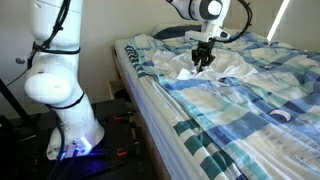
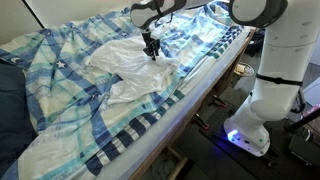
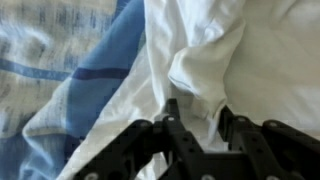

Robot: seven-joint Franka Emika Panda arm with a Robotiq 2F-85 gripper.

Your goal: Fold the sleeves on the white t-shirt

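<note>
The gripper (image 1: 203, 58) sat low on the white t-shirt (image 2: 125, 62), spread on the blue blanket (image 1: 250, 110). A sleeve (image 3: 200, 70) lay between its fingers (image 3: 170, 125); I could not tell if they held it. Next, it probably needed to let go and lift.

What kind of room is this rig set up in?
Probably a bedroom. A bed is covered in rumpled blue-and-white block-patterned bedding, with a wrinkled white t-shirt lying on top. The Panda arm stands on a black platform beside the bed.
</note>
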